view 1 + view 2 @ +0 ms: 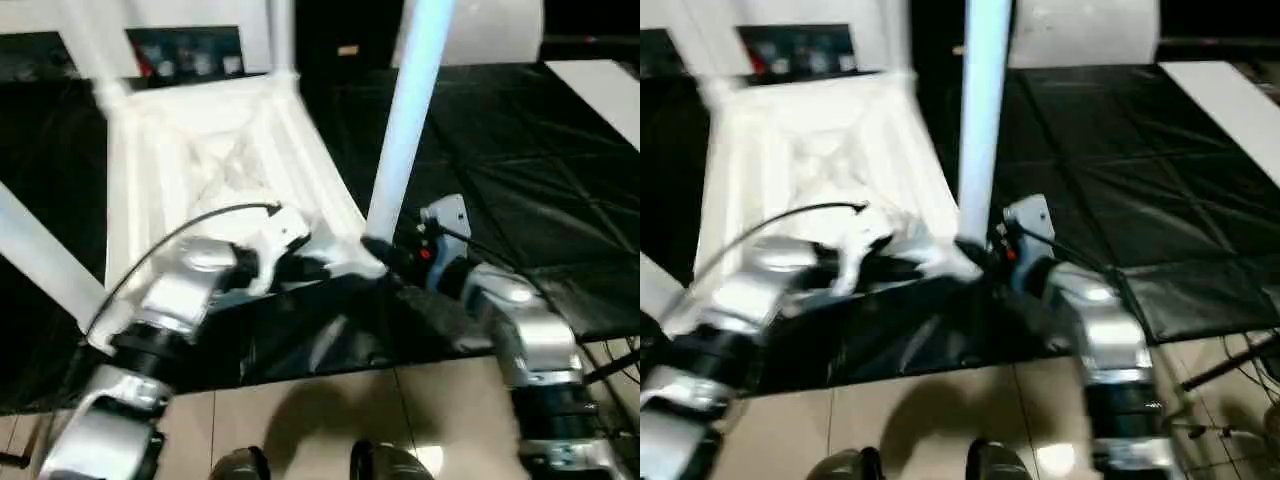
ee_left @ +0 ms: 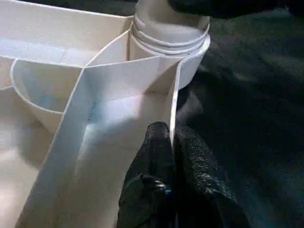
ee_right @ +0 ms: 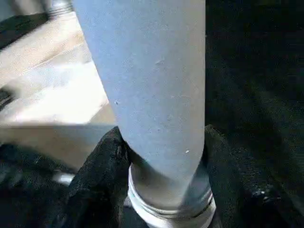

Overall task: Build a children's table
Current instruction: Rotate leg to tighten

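Observation:
The children's table top [image 1: 220,150] lies upside down on a black mat, ribbed underside up. A long white leg [image 1: 405,120] stands in its near right corner socket, threads showing at the base [image 2: 166,33]. Other legs rise at the far left [image 1: 95,45] and the near left [image 1: 40,260]. My left gripper [image 2: 172,135] is shut on the thin rim wall of the top, close to that socket. My right gripper [image 3: 161,142] holds the standing leg just above its threads, one finger [image 3: 102,166] on each side and touching it.
The black mat [image 1: 500,180] covers the work table to the right and behind. Pale tiles [image 1: 330,420] begin at the mat's near edge, by my feet. A cabinet with glass fronts [image 1: 185,55] stands behind the table top. A white board [image 1: 605,90] lies at the far right.

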Controlling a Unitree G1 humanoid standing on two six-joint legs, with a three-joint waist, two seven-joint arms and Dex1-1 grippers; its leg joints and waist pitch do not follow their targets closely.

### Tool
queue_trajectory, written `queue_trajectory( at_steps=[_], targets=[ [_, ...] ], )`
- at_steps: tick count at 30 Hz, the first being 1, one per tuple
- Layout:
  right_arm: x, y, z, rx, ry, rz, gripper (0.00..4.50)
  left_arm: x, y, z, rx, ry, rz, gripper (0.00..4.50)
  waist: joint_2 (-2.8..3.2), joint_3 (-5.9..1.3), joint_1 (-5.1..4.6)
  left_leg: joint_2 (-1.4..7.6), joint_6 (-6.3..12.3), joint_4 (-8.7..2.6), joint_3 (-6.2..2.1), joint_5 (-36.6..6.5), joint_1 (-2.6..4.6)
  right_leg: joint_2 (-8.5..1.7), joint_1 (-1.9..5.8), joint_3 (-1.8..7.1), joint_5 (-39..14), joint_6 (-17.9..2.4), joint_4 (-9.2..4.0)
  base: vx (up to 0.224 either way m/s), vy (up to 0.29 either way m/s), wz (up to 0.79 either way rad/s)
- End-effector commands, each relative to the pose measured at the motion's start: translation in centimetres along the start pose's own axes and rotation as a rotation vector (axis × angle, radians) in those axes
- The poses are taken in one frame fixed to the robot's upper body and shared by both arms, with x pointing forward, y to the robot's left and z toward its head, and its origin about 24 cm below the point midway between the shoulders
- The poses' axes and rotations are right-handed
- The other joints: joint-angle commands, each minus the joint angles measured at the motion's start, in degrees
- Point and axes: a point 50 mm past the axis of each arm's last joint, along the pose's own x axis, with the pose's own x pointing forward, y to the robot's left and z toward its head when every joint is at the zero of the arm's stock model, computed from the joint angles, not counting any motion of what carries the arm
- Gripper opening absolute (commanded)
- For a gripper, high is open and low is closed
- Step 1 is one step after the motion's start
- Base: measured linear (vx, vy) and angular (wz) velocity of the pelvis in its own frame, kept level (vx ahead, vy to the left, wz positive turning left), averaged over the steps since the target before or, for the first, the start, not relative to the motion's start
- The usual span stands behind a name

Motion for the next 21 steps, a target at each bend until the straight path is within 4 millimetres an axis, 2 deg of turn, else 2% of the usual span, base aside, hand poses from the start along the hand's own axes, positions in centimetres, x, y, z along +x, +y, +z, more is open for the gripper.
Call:
queue_trajectory(
  at_steps=[1,5,7,8,9,13,17,19,21],
  targets=[
    [2.7,7.2,-1.4,0.085,0.059,0.241,2.0,3.4,-2.6,3.3,-0.001,-0.124,-0.015,0.0,-0.4,-2.3,0.01,3.16,0.68,-4.41,-1.92,-19.8,0.89,-5.24,1.18,3.11,-34.9,-5.1,-6.14,0.0,0.0,0.0],
    [3.7,7.4,-1.2,0.099,0.041,0.049,2.0,4.1,-2.7,3.9,0.038,-0.122,0.098,0.0,-0.43,-2.84,-0.04,3.17,1.32,-4.55,-1.75,-16.8,0.65,-5.08,1.69,3.28,-28.0,-6.4,-5.57,0.0,0.0,0.0],
    [3.5,7.1,-1.1,0.073,0.028,0.016,2.66,4.0,-2.7,3.9,0.043,-0.117,0.098,0.0,-0.35,-3.03,0.15,3.21,2.26,-4.44,-1.41,-14.4,0.63,-4.88,1.92,3.49,-21.3,-7.9,-4.99,0.0,0.0,0.0],
    [3.4,6.8,-1.1,0.072,0.02,0.007,2.69,3.8,-2.6,3.8,0.046,-0.113,0.094,0.0,-0.37,-3.07,0.14,3.15,2.92,-4.36,-1.29,-13.3,0.43,-4.9,2.17,3.52,-18.7,-8.8,-4.73,0.0,0.0,0.0],
    [3.3,6.5,-1.1,0.079,0.014,-0.008,2.69,3.6,-2.6,3.6,0.047,-0.107,0.091,0.0,-0.18,-3.14,0.2,3.13,3.14,-4.33,-1.3,-12.7,0.34,-4.95,2.34,3.5,-17.7,-9.2,-4.59,0.0,0.0,0.0],
    [2.7,5.2,-1.1,0.084,-0.008,-0.019,3.04,3.0,-2.4,3.3,0.062,-0.094,0.069,0.0,-0.14,-3.29,0.34,3.13,4.11,-4.15,-1.2,-10.7,0.13,-5.0,2.74,3.39,-15.4,-10.3,-4.36,0.0,0.0,0.0],
    [1.0,2.9,-1.0,0.013,-0.017,0.06,3.46,1.8,-2.2,2.3,0.117,-0.082,-0.015,0.0,-0.05,-3.4,0.63,3.29,4.92,-3.97,-1.2,-9.8,0.08,-4.93,2.94,3.32,-12.9,-10.7,-4.11,0.0,0.0,0.0],
    [0.1,1.7,-0.7,-0.018,-0.03,0.12,3.61,1.1,-2.3,1.6,0.156,-0.07,-0.089,0.0,-0.03,-3.6,0.67,3.22,5.88,-3.78,-1.21,-8.7,-0.04,-4.92,3.32,3.25,-10.3,-11.7,-3.79,0.0,0.0,0.0],
    [-0.3,1.2,-0.6,-0.046,-0.027,0.144,3.81,0.9,-2.3,1.3,0.166,-0.064,-0.116,0.0,0.03,-3.64,0.67,3.33,6.4,-3.63,-1.12,-7.9,-0.05,-4.99,3.39,3.26,-8.3,-12.7,-3.59,0.0,0.0,0.0]
  ],
)
